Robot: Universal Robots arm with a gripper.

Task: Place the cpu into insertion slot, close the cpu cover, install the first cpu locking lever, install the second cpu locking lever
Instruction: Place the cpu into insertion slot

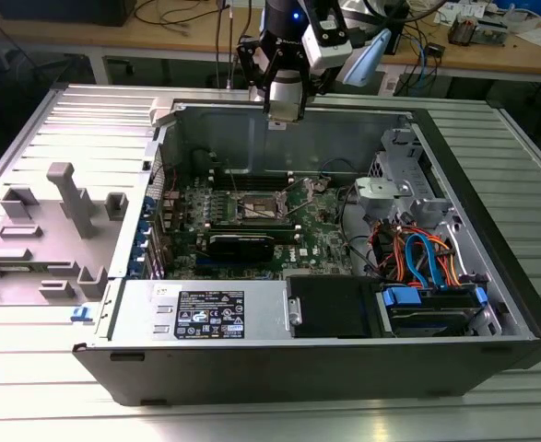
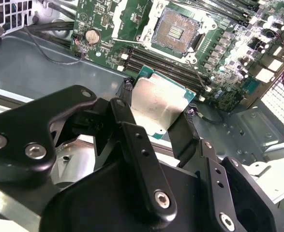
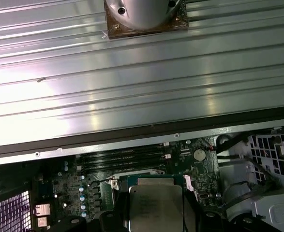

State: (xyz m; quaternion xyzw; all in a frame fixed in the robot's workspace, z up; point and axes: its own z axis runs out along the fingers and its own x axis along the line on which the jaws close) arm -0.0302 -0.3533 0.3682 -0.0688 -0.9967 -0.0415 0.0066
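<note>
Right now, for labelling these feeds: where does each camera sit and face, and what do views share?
Exterior view: off the arm, looking down into the open computer case; the arm and gripper hang over its far wall.
Second wrist view: behind the gripper, looking along its fingers at the held cpu and the insertion slot.
First wrist view: at the wrist, looking past gripper and cpu to the memory slots and ribbed table.
Shared: both wrist views show the cpu.
</note>
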